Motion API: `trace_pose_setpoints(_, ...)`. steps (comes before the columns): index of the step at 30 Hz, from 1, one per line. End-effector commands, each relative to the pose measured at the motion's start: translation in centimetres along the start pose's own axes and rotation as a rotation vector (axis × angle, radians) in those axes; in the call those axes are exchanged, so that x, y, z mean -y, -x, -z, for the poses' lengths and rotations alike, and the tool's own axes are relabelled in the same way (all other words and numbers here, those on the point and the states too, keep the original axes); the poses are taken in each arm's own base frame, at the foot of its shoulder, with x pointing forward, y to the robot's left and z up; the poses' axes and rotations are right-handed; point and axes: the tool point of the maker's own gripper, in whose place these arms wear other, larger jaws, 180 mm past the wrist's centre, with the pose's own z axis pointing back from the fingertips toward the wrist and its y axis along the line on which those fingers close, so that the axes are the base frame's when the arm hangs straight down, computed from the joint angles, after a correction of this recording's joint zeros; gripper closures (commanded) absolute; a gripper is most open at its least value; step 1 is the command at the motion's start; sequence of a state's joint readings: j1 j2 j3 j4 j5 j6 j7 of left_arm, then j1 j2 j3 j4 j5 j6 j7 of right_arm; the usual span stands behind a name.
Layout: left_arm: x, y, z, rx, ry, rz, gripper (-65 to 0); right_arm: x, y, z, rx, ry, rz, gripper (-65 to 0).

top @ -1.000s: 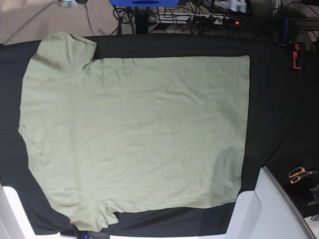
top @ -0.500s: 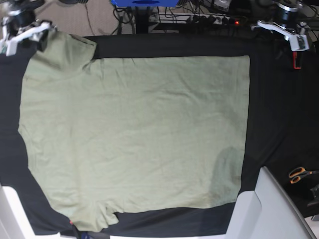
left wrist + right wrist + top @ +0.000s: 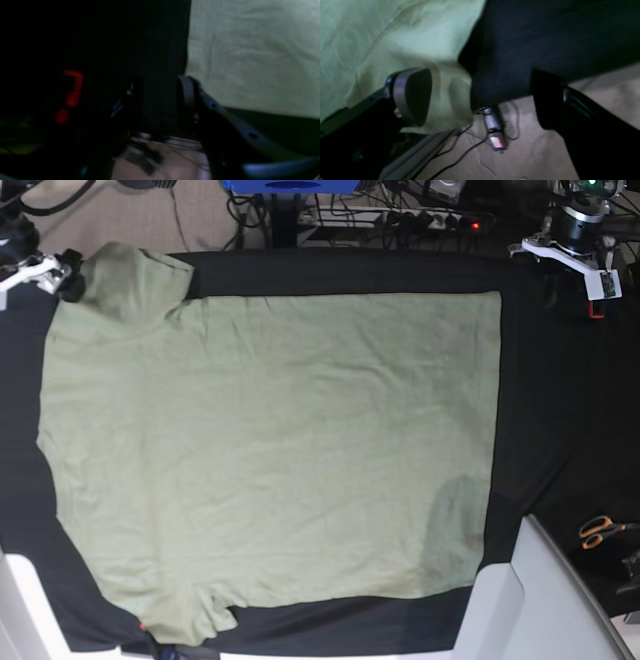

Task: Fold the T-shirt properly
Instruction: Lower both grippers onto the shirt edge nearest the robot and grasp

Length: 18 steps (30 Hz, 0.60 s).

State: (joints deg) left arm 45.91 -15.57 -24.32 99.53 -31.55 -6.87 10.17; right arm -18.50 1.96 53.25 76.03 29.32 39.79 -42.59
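The pale sage-green T-shirt (image 3: 270, 440) lies spread flat on the black tablecloth (image 3: 560, 410), collar end to the left and hem to the right. My right gripper (image 3: 45, 278) is at the far left corner. In the right wrist view it (image 3: 480, 100) is open wide, with one finger over the far sleeve (image 3: 395, 37) and the sleeve's edge between the fingers. My left gripper (image 3: 552, 268) is at the far right. In the left wrist view it (image 3: 160, 105) is open over bare black cloth, beside the shirt's far hem corner (image 3: 250, 62).
A red clamp (image 3: 596, 305) sits right of the left gripper and also shows in the left wrist view (image 3: 72, 92). Orange-handled scissors (image 3: 598, 530) lie at the right edge. White panels stand at the near right (image 3: 540, 600) and near left (image 3: 20, 610). Cables (image 3: 495, 135) lie on the floor beyond the table.
Both arms have come into the base view at the far corners. The right gripper has moved to the far sleeve. The T-shirt has not moved.
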Motion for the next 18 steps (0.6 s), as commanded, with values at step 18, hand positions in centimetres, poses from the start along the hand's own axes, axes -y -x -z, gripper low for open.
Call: trace_pose_setpoints(18,0.3,3.3,2.5,-0.094,0.144,-0.182,-21.7,-4.1,3.1,2.3,-0.128,-0.119,-0.091,-37.8)
